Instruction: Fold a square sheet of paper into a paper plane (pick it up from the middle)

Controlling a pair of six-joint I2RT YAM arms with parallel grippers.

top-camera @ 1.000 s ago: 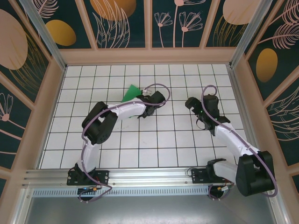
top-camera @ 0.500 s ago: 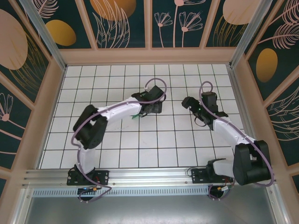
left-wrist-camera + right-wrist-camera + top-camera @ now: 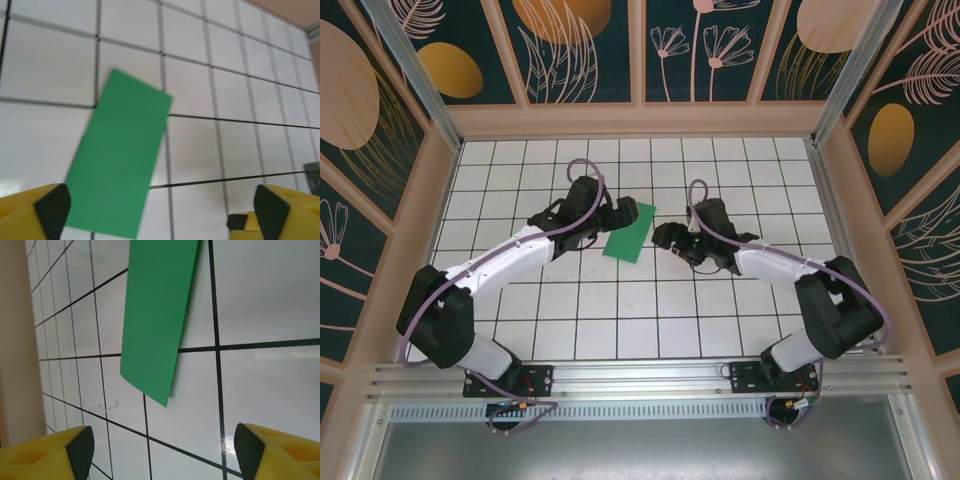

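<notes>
Since the green paper sheet (image 3: 629, 233) is found lying flat on the table (image 3: 620, 310) as a half-folded rectangle, between the empty, wide-open left gripper (image 3: 613, 216) and right gripper (image 3: 665, 238), nose and wing folds are judged outstanding.

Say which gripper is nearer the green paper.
Left. The left gripper is at the left edge of the green paper, which lies on the table well below its fingers; the right gripper stands off the right edge.

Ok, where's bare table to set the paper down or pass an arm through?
Free: the near tiles along the front rail, and the far rows under the back wall. Crowded: mid-table, where the left claw and right claw, both open, flank the folded green sheet.
</notes>
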